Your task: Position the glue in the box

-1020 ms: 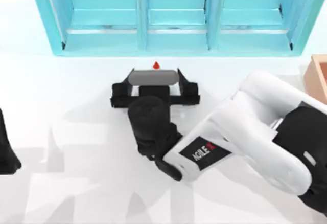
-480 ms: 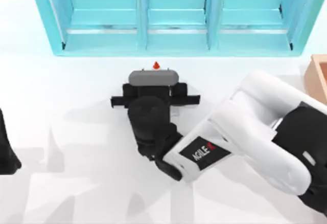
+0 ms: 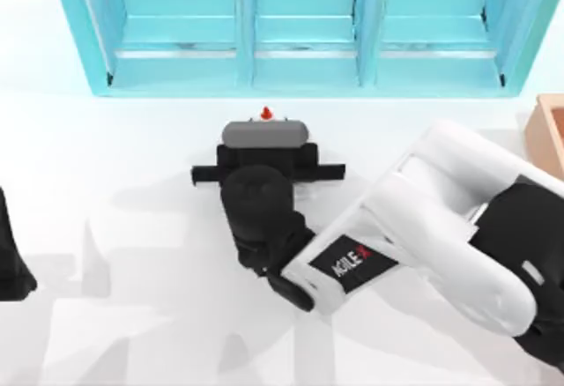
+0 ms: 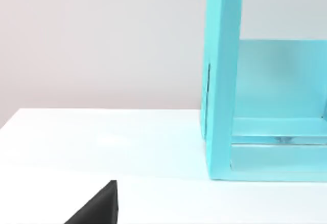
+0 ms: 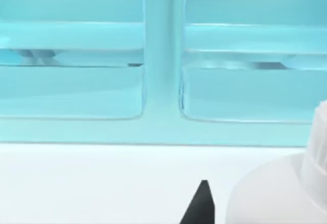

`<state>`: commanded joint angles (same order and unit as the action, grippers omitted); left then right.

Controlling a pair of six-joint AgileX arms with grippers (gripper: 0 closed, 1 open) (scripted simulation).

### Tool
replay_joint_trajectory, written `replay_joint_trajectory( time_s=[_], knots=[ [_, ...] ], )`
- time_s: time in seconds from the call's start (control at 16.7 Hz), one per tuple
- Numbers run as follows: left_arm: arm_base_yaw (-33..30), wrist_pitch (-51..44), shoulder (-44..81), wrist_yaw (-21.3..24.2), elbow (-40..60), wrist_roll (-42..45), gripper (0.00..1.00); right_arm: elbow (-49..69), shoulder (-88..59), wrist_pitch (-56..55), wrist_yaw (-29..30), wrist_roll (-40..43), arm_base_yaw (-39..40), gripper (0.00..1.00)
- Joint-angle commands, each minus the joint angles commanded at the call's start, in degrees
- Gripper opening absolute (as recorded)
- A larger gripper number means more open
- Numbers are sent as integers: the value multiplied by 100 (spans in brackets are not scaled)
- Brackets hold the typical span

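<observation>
The glue [image 3: 266, 113] stands on the white table just in front of the turquoise shelf. From above, only its red-orange cap tip peeks past my right gripper [image 3: 265, 130]. That gripper sits low over the bottle with its fingers drawn in around it. In the right wrist view the glue's white shoulder [image 5: 276, 193] looms close, beside one black fingertip [image 5: 201, 206]. The tan box [image 3: 551, 135] is cut off by the top view's right edge, well to the right of the gripper. My left arm [image 3: 11, 263] is parked at the left edge.
The big turquoise three-compartment shelf [image 3: 300, 29] runs along the back of the table, close behind the glue; its side wall [image 4: 223, 81] and divider [image 5: 158, 81] appear in the wrist views. My right arm's white link [image 3: 441, 218] stretches between the gripper and the box.
The right gripper's fingers have drawn inward from a wide spread to a narrow stance around the glue. The cap tip has barely shifted. The left arm has not moved.
</observation>
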<state>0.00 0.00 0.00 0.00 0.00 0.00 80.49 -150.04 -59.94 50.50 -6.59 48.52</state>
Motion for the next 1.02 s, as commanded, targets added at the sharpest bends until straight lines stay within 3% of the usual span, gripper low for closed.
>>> replay_joint_trajectory(
  time_s=[0.48, 1.02],
  knots=[
    [0, 0, 0, 0, 0, 0, 100, -40, 101, 82, -7, -6, 10, 0],
    [0, 0, 0, 0, 0, 0, 100, -226, 1593, 1380, -17, -31, 16, 0]
  ],
)
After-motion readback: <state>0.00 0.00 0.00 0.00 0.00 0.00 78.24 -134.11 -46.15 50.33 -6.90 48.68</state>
